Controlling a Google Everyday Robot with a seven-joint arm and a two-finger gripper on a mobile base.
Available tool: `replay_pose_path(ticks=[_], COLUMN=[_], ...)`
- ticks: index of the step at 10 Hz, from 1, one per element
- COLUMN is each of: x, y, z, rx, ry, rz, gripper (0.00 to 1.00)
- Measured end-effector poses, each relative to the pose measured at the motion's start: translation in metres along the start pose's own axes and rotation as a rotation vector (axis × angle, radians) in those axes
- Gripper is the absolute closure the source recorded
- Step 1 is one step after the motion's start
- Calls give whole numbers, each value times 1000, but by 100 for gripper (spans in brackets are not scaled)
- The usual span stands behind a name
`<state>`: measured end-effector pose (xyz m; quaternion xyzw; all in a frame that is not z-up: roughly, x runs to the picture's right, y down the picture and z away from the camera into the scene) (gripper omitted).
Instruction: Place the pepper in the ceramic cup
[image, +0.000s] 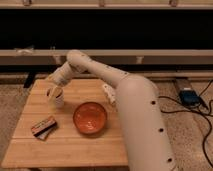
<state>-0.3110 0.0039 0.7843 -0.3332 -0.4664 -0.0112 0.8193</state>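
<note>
The small white ceramic cup (56, 98) stands on the left part of the wooden table (65, 150). My gripper (53, 88) hangs at the end of the white arm, directly over the cup's rim but well above it, not touching it. The pepper most likely shows in part: a dark red piece is visible just inside the cup's rim. The inside of the cup is partly visible below the gripper.
A round orange-red bowl (90, 118) sits right of the cup at mid-table. A brown-and-black block (43, 127) lies at the front left. A white bottle (109, 93) lies behind the bowl beside my arm. Cables and a blue box (190, 96) lie on the floor to the right.
</note>
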Motion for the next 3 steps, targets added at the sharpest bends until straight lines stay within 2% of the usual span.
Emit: replay_pose_path(ticks=[3], x=[0], y=[0], z=[0], rx=[-1], ry=[0], rz=[0], gripper=[20])
